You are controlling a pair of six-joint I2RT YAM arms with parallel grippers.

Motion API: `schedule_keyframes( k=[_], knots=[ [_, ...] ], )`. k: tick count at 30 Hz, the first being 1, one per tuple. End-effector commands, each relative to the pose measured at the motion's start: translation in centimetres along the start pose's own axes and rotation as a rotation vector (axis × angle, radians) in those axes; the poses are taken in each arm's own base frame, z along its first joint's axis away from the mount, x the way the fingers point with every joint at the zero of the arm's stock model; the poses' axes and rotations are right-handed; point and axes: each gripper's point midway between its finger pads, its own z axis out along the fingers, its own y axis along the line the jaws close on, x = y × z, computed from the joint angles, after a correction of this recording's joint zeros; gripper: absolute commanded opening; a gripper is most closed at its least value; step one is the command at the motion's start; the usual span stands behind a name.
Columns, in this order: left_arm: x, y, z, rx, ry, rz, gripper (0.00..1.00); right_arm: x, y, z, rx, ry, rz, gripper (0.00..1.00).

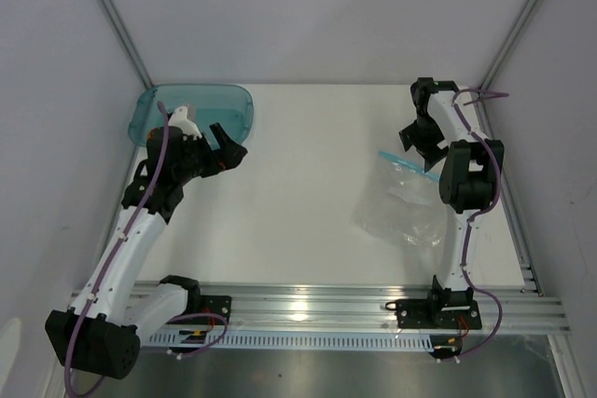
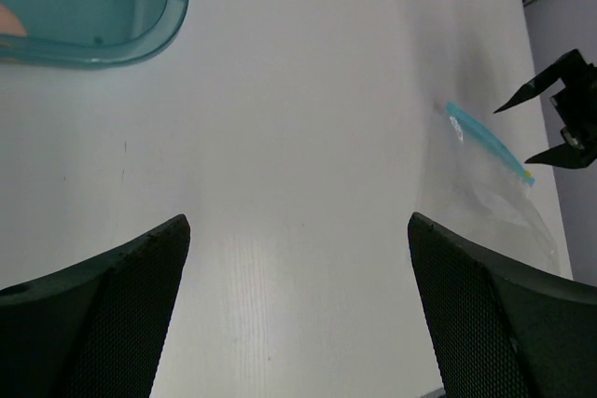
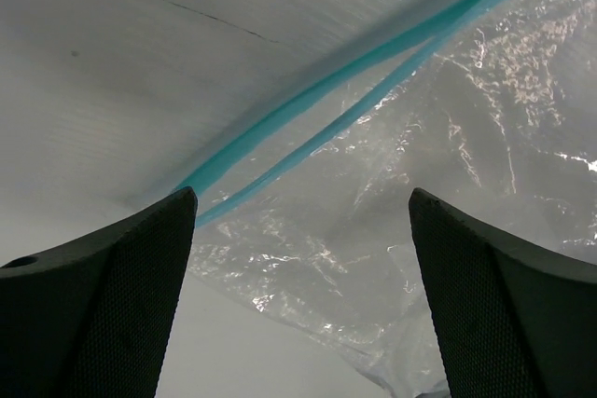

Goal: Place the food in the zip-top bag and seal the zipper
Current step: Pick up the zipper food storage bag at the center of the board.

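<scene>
- Nothing is packed yet: the zip-top bag (image 1: 401, 207) lies crumpled on the table (image 1: 298, 221), right of centre in the top view, and looks empty.
- Its zipper (image 3: 354, 90) shows as two blue strips lying apart (so it is unsealed).
- The right fingers (image 3: 103, 295) are spread wide, holding nothing, low over the bag's mouth.
- The left fingers (image 2: 103, 314) are equally wide and empty, beside the teal tub (image 1: 201, 100) at upper left.
- Of the food, only a peach sliver (image 2: 6, 20) shows inside the tub; loading and sealing both remain.

White table (image 1: 308, 193) between pale walls (image 1: 56, 90) (aluminium rail (image 1: 308, 300) along near edge).
</scene>
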Motion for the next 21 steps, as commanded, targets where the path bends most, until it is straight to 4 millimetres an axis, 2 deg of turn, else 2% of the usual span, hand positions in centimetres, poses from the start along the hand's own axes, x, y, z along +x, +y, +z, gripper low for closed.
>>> schedule_keyframes(
  k=[1,4,8,12,21],
  knots=[
    [-0.2,0.1,-0.9,-0.046,-0.005,-0.016,1.00,0.6,-2.0,-0.9,0.056,0.001,0.093,0.95],
    [-0.2,0.8,-1.5,-0.075,-0.042,-0.032,1.00,1.1,-1.9,-0.1,0.040,0.016,0.101,0.89],
    [-1.0,0.2,-2.2,-0.036,-0.111,-0.026,0.99,1.3,-2.5,1.5,0.084,0.032,0.084,0.88],
    [-1.2,-0.1,-2.3,-0.024,-0.105,-0.014,0.99,1.6,-2.6,2.5,0.092,0.052,0.073,0.84],
    [-1.2,0.0,-2.6,-0.026,-0.118,0.004,1.00,0.9,-2.2,1.6,0.025,0.036,0.115,0.88]
  ],
)
